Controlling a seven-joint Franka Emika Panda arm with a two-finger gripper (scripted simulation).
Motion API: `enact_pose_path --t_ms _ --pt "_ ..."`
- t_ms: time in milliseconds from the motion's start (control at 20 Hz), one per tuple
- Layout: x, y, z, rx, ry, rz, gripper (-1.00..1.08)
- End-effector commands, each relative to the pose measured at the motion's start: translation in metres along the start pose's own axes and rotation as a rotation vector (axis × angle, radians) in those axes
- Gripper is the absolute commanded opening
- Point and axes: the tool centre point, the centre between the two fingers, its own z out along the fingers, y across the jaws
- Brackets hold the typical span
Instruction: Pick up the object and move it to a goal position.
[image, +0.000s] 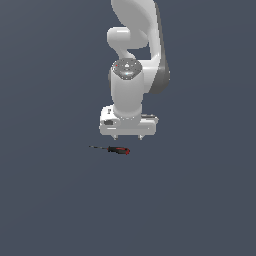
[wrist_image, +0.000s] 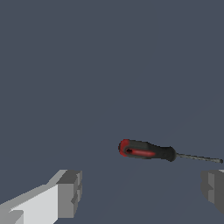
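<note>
Screwdriver, tiny, black handle, red end, thin dark shaft (image: 116, 149), lies flat at exterior view's centre, ungrasped. White gripper (image: 128, 137) hovers just above, jaws wide, empty. Grasp, lift, transfer remain.

Plain, evenly lit slate-grey ground (image: 55, 210)

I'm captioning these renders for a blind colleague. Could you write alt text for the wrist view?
A small screwdriver with a black handle, red end and thin dark shaft lies on a plain dark grey surface. The gripper is open, its two grey fingers wide apart near the tool and not touching it.
</note>
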Motion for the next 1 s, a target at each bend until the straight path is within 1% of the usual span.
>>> enact_pose_path --t_ms 0,150,350,450,750,950 --pt "0.0 0.0 0.0 0.0 0.0 0.0 1.0" --pt "0.002 0.004 -0.005 0.002 0.01 0.005 1.0" --pt "0.01 0.016 -0.022 0.007 0.043 0.023 1.0" --pt "0.012 0.019 -0.026 0.008 0.051 0.027 1.0" --pt "0.012 0.019 -0.024 0.007 0.048 0.017 1.0" --pt "0.011 0.021 -0.021 0.005 0.047 -0.011 1.0"
